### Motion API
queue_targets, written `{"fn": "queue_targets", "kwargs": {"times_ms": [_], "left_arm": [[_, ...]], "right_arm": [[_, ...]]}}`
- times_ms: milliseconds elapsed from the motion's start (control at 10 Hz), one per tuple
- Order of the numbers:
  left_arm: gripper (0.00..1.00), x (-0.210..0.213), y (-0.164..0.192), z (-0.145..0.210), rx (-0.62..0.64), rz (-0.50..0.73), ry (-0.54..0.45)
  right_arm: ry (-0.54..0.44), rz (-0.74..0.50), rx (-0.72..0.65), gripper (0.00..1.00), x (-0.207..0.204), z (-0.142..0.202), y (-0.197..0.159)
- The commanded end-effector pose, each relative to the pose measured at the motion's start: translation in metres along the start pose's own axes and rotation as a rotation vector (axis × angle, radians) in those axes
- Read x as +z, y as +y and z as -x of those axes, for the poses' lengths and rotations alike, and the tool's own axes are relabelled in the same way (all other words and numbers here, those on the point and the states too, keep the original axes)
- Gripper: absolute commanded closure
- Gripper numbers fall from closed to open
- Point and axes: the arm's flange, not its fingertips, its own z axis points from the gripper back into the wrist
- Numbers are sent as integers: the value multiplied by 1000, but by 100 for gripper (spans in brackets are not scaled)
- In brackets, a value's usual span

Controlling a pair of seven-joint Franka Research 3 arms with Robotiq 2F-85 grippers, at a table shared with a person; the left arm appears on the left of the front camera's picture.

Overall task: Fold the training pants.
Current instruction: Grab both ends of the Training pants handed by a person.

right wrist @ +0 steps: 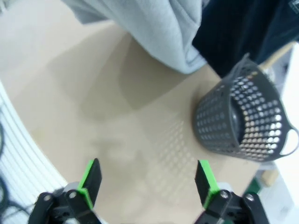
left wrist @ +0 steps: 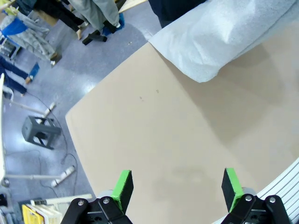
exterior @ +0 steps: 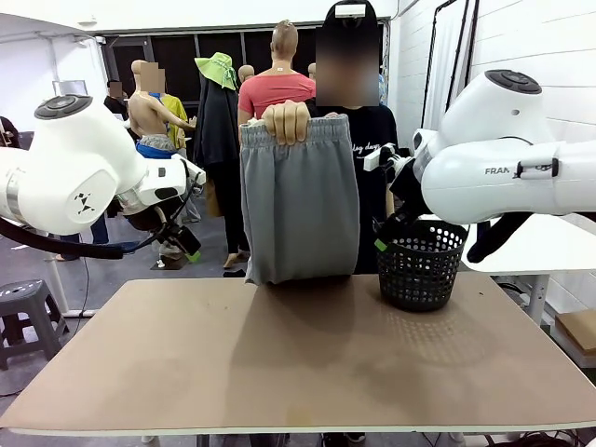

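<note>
You will find the training pants (exterior: 300, 209) at upper centre of the front frame, hanging by the waistband from the person's hand (exterior: 286, 121), hem at the table's (exterior: 279, 363) far edge. Left gripper (left wrist: 177, 181) and right gripper (right wrist: 147, 168) stand spread wide, empty. Judged soft, light and limp: pinch the waistband corners through all layers.

Grey, seemingly plain training pants (exterior: 300, 200), black mesh basket (exterior: 421, 265), tan table (exterior: 279, 363)

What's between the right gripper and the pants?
Bare table, seen in the right wrist view, between the right gripper and the pants; the basket stands off to one side.
</note>
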Motion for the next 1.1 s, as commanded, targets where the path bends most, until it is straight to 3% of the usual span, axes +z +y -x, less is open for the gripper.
{"fn": "queue_targets", "kwargs": {"times_ms": [0, 300, 500, 600, 700, 1000], "left_arm": [[0, 10, 11, 4, -231, -16, 29], [0, 15, 18, -1, -536, 29, 78], [0, 12, 23, -3, -697, 114, 85], [0, 14, 21, -6, -657, 62, 119], [0, 11, 14, 1, -614, 81, 85], [0, 12, 16, -2, -645, 90, 90]], "right_arm": [[-19, -43, 201, 0, 3, 10, -18], [36, -40, 392, 0, 11, 1, -35], [44, -104, 500, 0, 11, -2, -38], [70, -59, 493, 0, 20, -2, -32], [29, -71, 437, 0, 12, 3, -33], [38, -74, 464, 0, 17, 0, -33]]}}
